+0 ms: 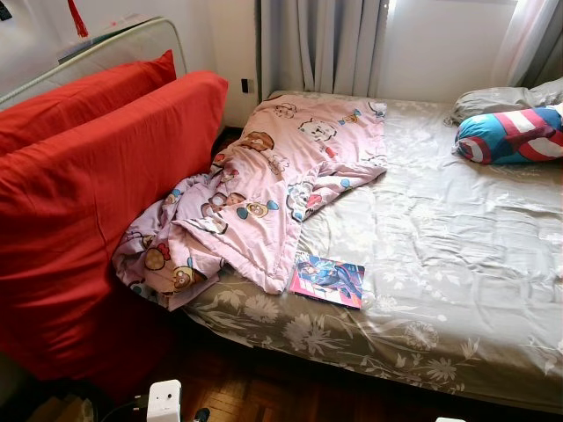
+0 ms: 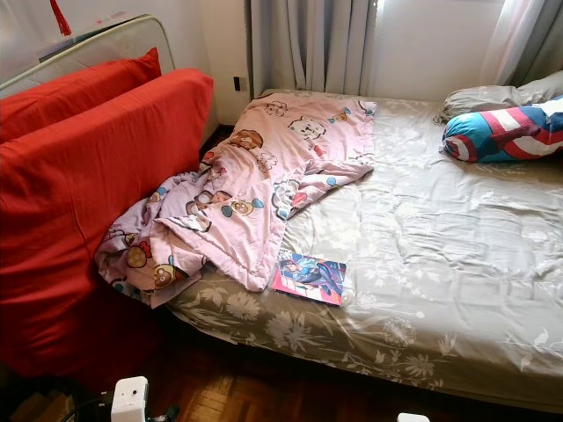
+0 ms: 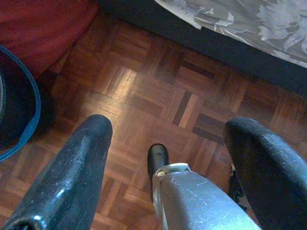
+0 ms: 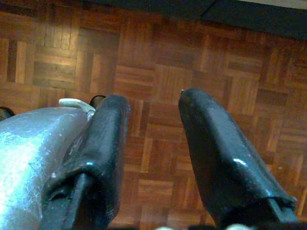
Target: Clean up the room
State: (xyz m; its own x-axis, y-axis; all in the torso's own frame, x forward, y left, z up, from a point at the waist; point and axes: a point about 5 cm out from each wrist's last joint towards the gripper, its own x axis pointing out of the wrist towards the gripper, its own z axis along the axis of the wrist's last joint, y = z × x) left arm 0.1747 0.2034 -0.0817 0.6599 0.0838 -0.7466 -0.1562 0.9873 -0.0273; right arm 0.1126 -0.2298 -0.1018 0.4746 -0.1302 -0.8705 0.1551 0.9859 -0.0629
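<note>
Blanket (image 1: 264, 189) rumpled on bed (image 1: 457, 264), hands (image 3: 168, 139) (image 4: 153, 120) low over floor (image 3: 158, 91)

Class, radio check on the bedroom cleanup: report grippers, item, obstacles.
Left gripper and right gripper open, hanging over parquet. Pink quilt rumpled, spilling off bed edge; magazine beside it. Red cushions lean alongside.

Bright daylight enters through the curtains (image 1: 321, 44) at the far wall, washing out the window area and putting a soft sheen on the bed (image 1: 457, 255). The head views are sharp. The wrist views are dimmer, with pale glare patches on the parquet floor (image 3: 158, 86) and nearby black fingers (image 4: 220, 158) slightly out of focus.
</note>
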